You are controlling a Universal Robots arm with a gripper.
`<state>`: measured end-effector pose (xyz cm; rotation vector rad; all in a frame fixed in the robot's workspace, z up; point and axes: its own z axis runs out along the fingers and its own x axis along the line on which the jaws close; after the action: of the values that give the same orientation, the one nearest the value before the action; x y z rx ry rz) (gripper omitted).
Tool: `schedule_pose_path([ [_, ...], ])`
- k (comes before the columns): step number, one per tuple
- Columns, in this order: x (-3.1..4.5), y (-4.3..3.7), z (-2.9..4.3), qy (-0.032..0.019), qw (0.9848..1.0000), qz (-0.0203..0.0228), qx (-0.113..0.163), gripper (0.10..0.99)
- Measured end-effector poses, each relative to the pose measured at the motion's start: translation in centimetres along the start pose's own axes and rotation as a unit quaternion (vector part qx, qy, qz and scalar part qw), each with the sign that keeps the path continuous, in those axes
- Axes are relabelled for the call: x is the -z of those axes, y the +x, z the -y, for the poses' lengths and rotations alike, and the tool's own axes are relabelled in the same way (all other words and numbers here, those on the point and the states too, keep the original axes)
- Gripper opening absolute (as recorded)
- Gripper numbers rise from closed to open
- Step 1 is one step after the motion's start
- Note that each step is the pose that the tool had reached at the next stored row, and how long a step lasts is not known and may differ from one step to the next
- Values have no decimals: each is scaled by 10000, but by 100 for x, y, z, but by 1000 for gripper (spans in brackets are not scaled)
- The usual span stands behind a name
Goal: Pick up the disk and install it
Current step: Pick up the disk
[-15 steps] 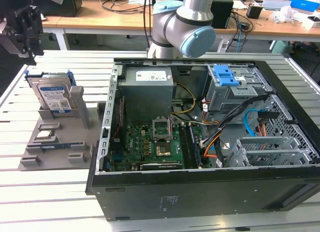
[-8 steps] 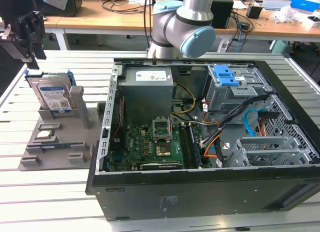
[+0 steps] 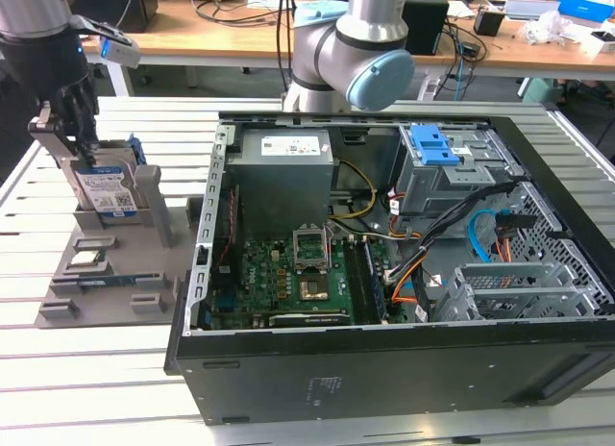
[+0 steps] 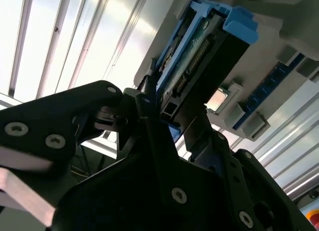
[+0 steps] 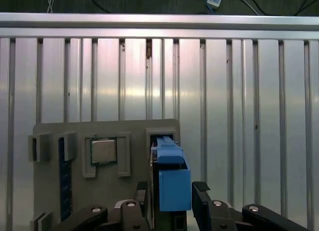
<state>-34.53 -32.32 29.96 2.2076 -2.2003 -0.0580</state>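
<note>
The disk (image 3: pixel 108 191) stands on edge in a slot of the grey holder (image 3: pixel 96 273) at the exterior view's left, its blue-and-white label facing out. My gripper (image 3: pixel 75 129) comes down over its top edge. In the first wrist view the disk's blue frame (image 5: pixel 172 183) sits between my two black fingers (image 5: pixel 202 203), which press close on both sides; my gripper (image 5: pixel 171 193) is shut on it. The second wrist view shows the disk's connector edge (image 4: pixel 199 57) reaching out past my gripper (image 4: pixel 172 114).
The open computer case (image 3: pixel 538 369) lies at the exterior view's right, with a drive cage and blue latch plate (image 3: pixel 437 148) at its back. A square silver chip (image 5: pixel 103 151) and a blue memory stick (image 5: pixel 65 183) rest in the holder. The arm's base (image 3: pixel 356 42) stands behind the case.
</note>
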Motion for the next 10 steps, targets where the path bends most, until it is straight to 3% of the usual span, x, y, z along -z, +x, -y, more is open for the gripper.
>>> schedule_pose_path([
  [4, -79, 1, 3, -1, 10000, -1, 24, 482],
  [10, -114, 1, 4, -2, 10000, -2, 27, 482],
])
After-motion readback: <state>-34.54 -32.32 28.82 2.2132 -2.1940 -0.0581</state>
